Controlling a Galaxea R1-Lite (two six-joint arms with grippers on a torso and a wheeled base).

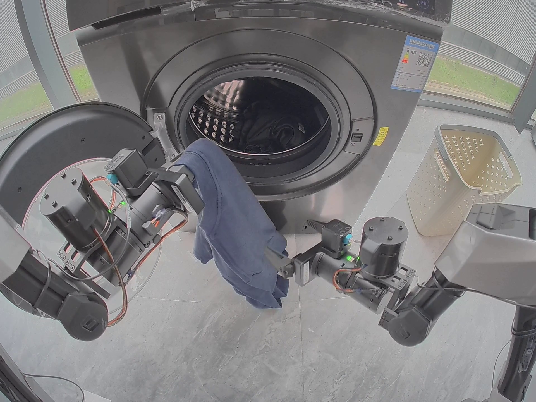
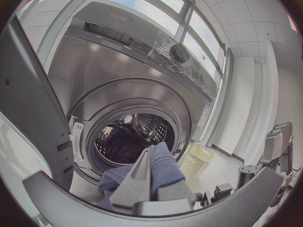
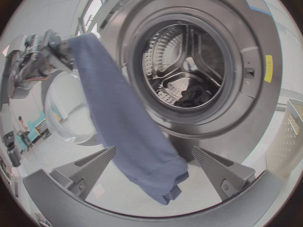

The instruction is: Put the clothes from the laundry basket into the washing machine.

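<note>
A blue garment (image 1: 234,224) hangs from my left gripper (image 1: 188,181), which is shut on its upper end just in front of the lower left rim of the washing machine's (image 1: 363,62) open drum. In the left wrist view the fabric (image 2: 164,167) is pinched between the fingers (image 2: 139,177). My right gripper (image 1: 277,264) is open at the garment's lower end; in the right wrist view the cloth (image 3: 126,120) hangs between its spread fingers (image 3: 94,164). Dark clothes (image 1: 273,129) lie inside the drum. The cream laundry basket (image 1: 463,180) stands on the floor to the right.
The round machine door (image 1: 67,140) is swung open at the left, behind my left arm. Grey tiled floor (image 1: 223,353) lies open in front of the machine. Glass walls run behind and beside the machine.
</note>
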